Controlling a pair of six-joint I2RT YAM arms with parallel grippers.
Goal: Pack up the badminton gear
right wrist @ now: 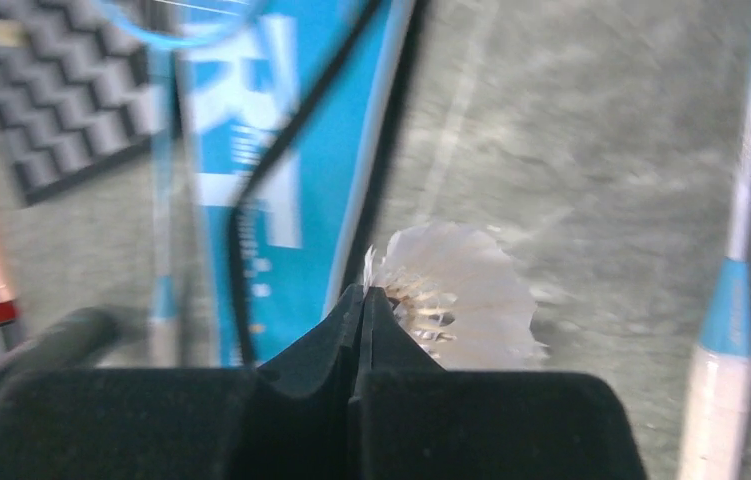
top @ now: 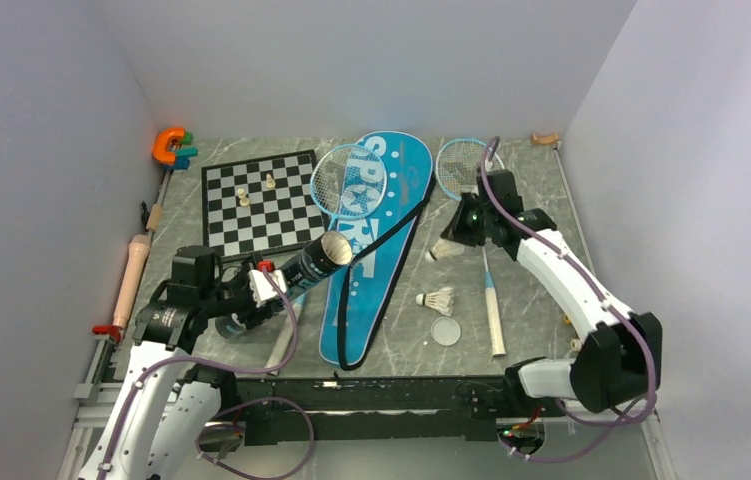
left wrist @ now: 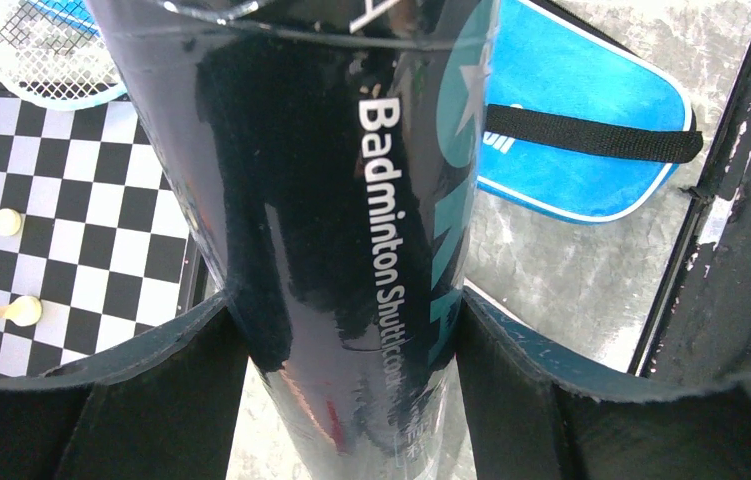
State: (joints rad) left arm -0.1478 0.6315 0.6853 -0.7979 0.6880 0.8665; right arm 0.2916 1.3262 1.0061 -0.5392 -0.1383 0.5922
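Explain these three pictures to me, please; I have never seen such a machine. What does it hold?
These are two robot arms at a table. The wide picture comes from a camera above; the other two come from cameras on the wrists. On the table lie a blue bag, two rackets, a chessboard, a shuttlecock and a round lid. The left gripper clamps a black tube; the right gripper, closed, pinches another shuttlecock.
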